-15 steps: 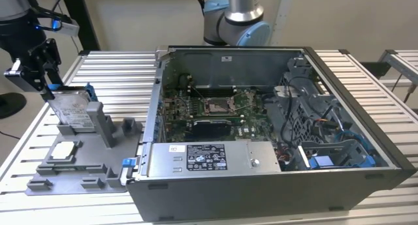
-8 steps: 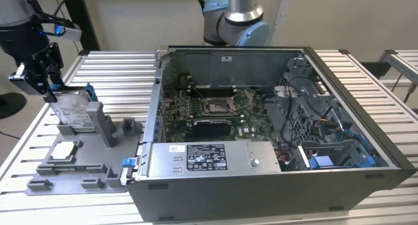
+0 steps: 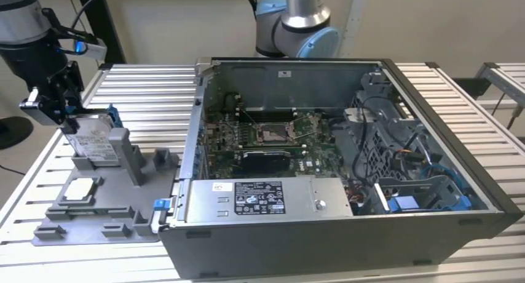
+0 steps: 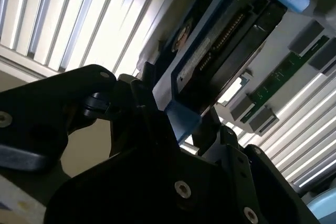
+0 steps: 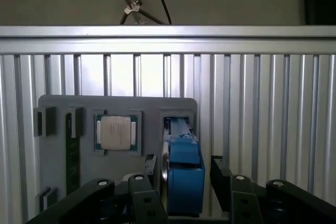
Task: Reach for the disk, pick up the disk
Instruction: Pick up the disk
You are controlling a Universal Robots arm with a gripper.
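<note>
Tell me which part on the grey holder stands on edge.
The disk, upright in its slot with the hand at its top edge; the square chip lies flat in its recess.

Silver-grey disk (image 3: 94,141) (blue rails (image 5: 185,177)); black gripper (image 3: 72,122)

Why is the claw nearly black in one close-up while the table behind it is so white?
In the second wrist view the gripper is backlit, almost a silhouette, the table slats glare white and the disk is dim. In the first wrist view the slats are bright but evenly lit. In the exterior view light is soft, with shade inside the computer case.
</note>
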